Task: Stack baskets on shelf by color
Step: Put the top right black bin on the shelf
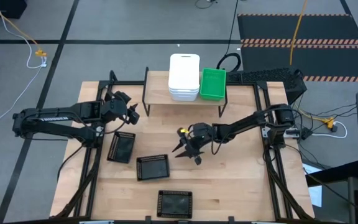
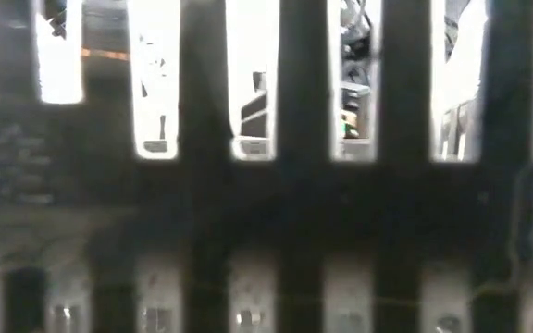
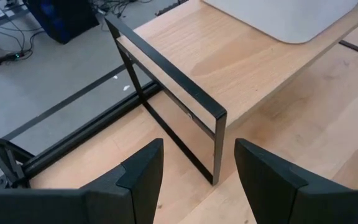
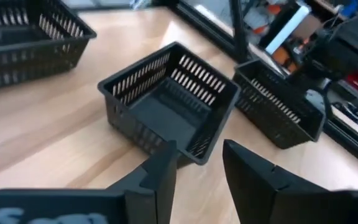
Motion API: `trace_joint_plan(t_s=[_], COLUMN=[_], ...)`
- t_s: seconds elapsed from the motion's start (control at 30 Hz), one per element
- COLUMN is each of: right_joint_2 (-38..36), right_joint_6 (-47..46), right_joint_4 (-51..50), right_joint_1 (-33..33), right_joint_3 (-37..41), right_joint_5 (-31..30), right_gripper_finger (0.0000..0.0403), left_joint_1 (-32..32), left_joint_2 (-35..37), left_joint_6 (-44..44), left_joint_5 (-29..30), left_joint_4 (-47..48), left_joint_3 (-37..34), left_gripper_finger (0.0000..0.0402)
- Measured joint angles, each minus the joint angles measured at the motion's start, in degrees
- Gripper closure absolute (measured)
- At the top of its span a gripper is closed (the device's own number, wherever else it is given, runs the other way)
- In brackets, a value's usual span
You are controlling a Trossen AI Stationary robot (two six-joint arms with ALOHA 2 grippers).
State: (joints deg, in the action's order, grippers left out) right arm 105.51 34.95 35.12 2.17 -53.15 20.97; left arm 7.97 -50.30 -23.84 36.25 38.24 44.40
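The shelf (image 1: 156, 86) stands at the table's far side on black legs. On it a stack of white baskets (image 1: 184, 76) rests beside a green basket (image 1: 212, 83). Three black mesh baskets lie on the table: one at the left (image 1: 122, 147), one in the middle (image 1: 152, 167), one by the near edge (image 1: 174, 203). My right gripper (image 1: 187, 154) hovers open just right of the middle black basket (image 4: 169, 102), whose near corner lies in front of the fingers. My left gripper (image 3: 197, 180) stands open at the shelf's left leg (image 3: 216, 146), touching nothing.
The low view is filled by the mesh wall (image 2: 266, 185) of the black basket at the near edge. The shelf's left part (image 3: 229, 62) is bare wood. A black keyboard (image 1: 272, 78) lies at the far right, beside the table.
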Motion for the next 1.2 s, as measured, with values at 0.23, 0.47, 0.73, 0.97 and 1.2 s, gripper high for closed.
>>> trace_joint_plan(t_s=[0.23,0.47,0.73,0.97,1.2], right_joint_2=[5.1,7.91,7.89,10.05,14.53], right_joint_6=[13.94,28.23,38.06,40.38,42.6], right_joint_4=[-26.75,-37.1,-37.71,-35.75,-31.59], right_joint_1=[2.86,3.19,3.2,3.2,3.21], right_joint_3=[-17.66,-24.15,-24.1,-24.11,-24.1], right_joint_5=[-6.05,-6.03,-5.96,-4.15,-4.48], right_gripper_finger=[0.0284,0.0284,0.0284,0.0284,0.0284], left_joint_1=[0.0,-0.28,-0.15,-0.13,-0.11], left_joint_2=[0.02,0.0,0.0,0.0,0.01], left_joint_6=[0.09,-0.36,-0.08,0.01,0.11], left_joint_5=[0.04,-0.24,-0.2,0.28,0.35], left_joint_4=[-0.92,1.7,1.93,0.57,0.5], left_joint_3=[0.0,0.0,0.0,0.0,0.0], left_gripper_finger=[0.0202,0.0202,0.0202,0.0202,0.0202])
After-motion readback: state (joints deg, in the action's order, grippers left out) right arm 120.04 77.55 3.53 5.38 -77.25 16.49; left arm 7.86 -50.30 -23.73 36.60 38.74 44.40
